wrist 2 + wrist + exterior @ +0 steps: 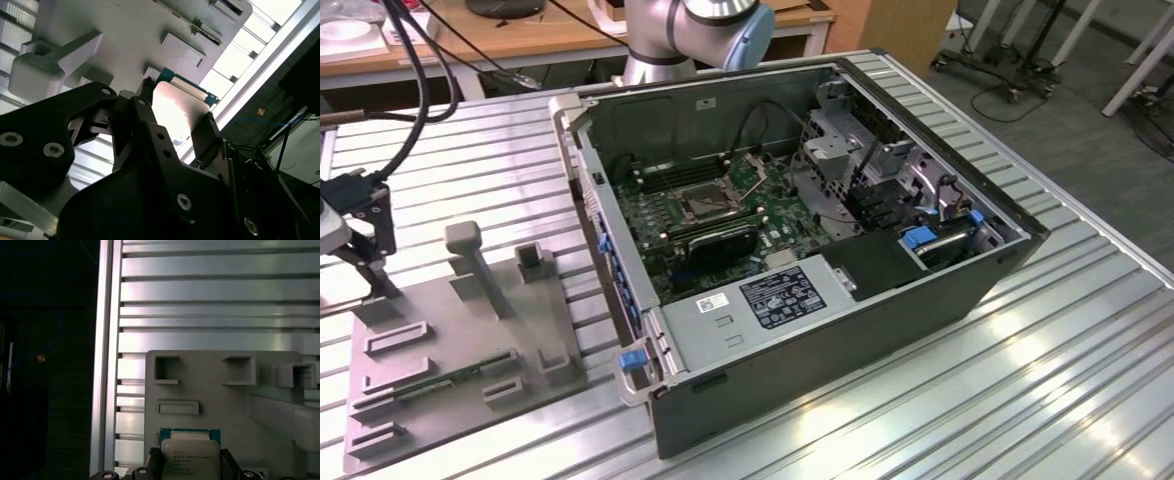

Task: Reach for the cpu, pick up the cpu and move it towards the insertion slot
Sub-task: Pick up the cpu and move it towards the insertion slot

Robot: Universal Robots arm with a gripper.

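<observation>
Now the gripper (pixel 177 111) pinches the cpu (pixel 190 455) by two opposite edges, low over the grey fixture plate (pixel 217 400). The insertion slot (pixel 698 205) lies well apart from that plate, inside the computer case (pixel 854 330). Likely hazard: so narrow an edge grip may let the chip tilt or slip, spoiling its alignment.

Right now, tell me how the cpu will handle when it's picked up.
The cpu is a thin flat plate with a metal lid, so it is probably stiff and light. The gripper meets it only at two narrow edges, so it could twist or slip. Being flat, it shouldn't roll.
</observation>
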